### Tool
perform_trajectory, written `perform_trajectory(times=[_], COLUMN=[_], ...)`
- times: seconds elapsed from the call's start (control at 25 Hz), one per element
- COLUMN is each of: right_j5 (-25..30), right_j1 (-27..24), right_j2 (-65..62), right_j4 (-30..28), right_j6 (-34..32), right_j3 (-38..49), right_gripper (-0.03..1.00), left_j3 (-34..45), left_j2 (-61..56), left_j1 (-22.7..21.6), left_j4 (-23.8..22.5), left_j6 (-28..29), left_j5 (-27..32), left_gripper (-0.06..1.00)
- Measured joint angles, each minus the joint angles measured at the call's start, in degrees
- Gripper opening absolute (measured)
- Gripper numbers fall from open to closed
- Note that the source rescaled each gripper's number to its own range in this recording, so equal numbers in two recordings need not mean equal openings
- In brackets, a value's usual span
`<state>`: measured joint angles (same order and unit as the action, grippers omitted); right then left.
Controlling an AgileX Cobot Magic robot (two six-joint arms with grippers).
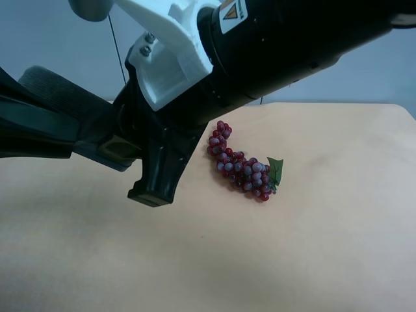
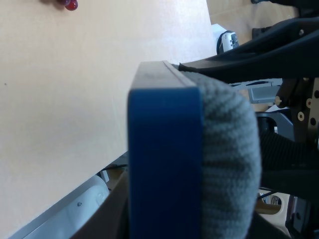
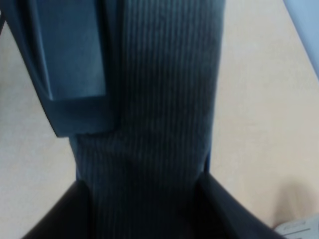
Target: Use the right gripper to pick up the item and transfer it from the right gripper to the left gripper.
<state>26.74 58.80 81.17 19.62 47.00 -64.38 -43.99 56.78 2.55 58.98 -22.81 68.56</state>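
The item point(image 1: 55, 88), a dark grey ribbed pad with a blue base, is held in the air over the table's left part. The right gripper point(image 1: 153, 185), on the thick black arm with the white bracket point(image 1: 169, 52), has its fingers against both long edges of the pad in the right wrist view point(image 3: 159, 124). The left gripper point(image 1: 110, 146) comes in from the exterior high view's left. One of its flat fingers point(image 3: 75, 59) lies on the felt face. In the left wrist view the pad point(image 2: 164, 164) sits close between the left gripper's dark fingers.
A red grape bunch point(image 1: 240, 166) with a green leaf lies on the tan table point(image 1: 292, 260), right of the grippers. One grape point(image 2: 71, 5) shows in the left wrist view. The table's edge and robot base parts point(image 2: 294, 99) show beyond the pad.
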Motion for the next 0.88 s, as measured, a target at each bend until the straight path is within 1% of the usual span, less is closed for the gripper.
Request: perform_trajectory(times=[0.04, 0.08, 0.12, 0.2, 0.24, 0.28, 0.36, 0.4, 0.48, 0.64, 0.76, 0.88], right_j5=[0.05, 0.11, 0.05, 0.04, 0.04, 0.04, 0.04, 0.04, 0.33, 3.79, 6.87, 10.84], right_j1=[0.00, 0.00, 0.00, 0.00, 0.00, 0.00, 0.00, 0.00, 0.00, 0.00, 0.00, 0.00], right_j2=[0.00, 0.00, 0.00, 0.06, 0.06, 0.06, 0.06, 0.06, -0.04, -2.54, -5.65, -9.10], right_j4=[0.00, 0.00, 0.12, 0.11, 0.11, 0.11, 0.11, 0.11, 0.11, 0.11, -1.72, -6.53], right_j6=[0.00, 0.00, 0.00, 0.00, 0.00, 0.00, 0.00, 0.00, 0.00, -1.45, -5.33, -11.55], right_j3=[0.00, 0.00, 0.00, 0.00, 0.00, 0.00, 0.00, 0.00, 0.00, 0.00, 0.00, 0.00], right_gripper=[0.00, 0.08, 0.26, 0.69, 0.82, 0.89, 0.96, 0.97, 0.99, 1.00, 1.00, 1.00], left_j3=[0.00, 0.00, 0.00, 0.00, 0.00, 0.00, 0.00, 0.00, 0.00, 0.00, 0.00, 0.00], left_j2=[0.00, 0.00, 0.00, 0.00, 0.00, 0.00, 0.00, 0.00, 0.00, 0.00, 0.00, 0.00], left_j1=[0.00, 0.00, 0.00, 0.00, 0.00, 0.00, 0.00, 0.00, 0.00, 0.00, 0.00, 0.00], left_j4=[0.00, 0.00, 0.44, 2.66, 3.13, 3.29, 3.47, 3.47, 3.52, 3.52, 3.52, 3.52], left_j6=[0.00, 0.00, 0.00, 0.00, 0.00, 0.00, 0.00, 0.00, 0.00, 0.00, 0.00, 0.00], left_j5=[0.00, 0.00, 0.09, 0.50, 0.57, 0.63, 0.57, 0.57, 0.61, 0.61, 0.61, 0.61], left_gripper=[0.00, 0.00, 0.00, 0.00, 0.00, 0.00, 0.00, 0.00, 0.00, 0.00, 0.00, 0.00])
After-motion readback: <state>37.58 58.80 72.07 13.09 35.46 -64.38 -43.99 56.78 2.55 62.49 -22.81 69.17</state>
